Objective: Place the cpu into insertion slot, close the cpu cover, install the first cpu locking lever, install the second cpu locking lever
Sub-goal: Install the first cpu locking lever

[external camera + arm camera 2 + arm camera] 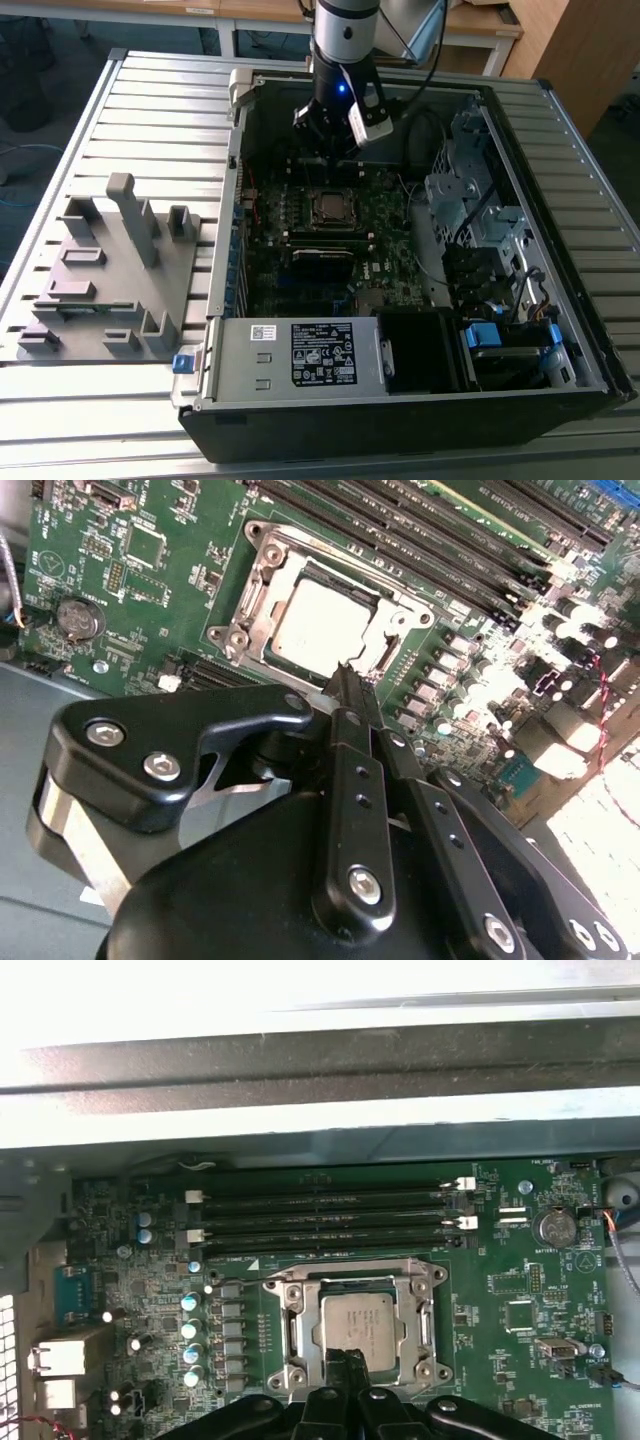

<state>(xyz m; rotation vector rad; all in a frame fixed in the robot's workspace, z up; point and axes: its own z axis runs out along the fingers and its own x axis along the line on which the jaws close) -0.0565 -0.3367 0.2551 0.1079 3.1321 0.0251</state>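
The insertion slot [330,208] sits mid-board inside the open computer case. In both wrist views the silvery cpu [358,1322] [318,620] lies flat in it. The cpu cover [428,1305] [262,598] lies down around the chip's edges as a thin metal frame. I cannot make out how the locking levers stand. My gripper [335,158] hangs over the far side of the slot, a little above the board. Its black fingers meet at the tips in the second wrist view, so the gripper [349,676] is shut with nothing in it. In the first wrist view the gripper [347,1358] points at the chip's near edge.
Memory slots [330,1215] run along one side of the socket. A long black card strip [325,255] lies toward the front. The power supply [300,355] and drive cage [470,200] crowd the case. A grey fixture plate [110,260] with upright pegs sits on the exterior view's left.
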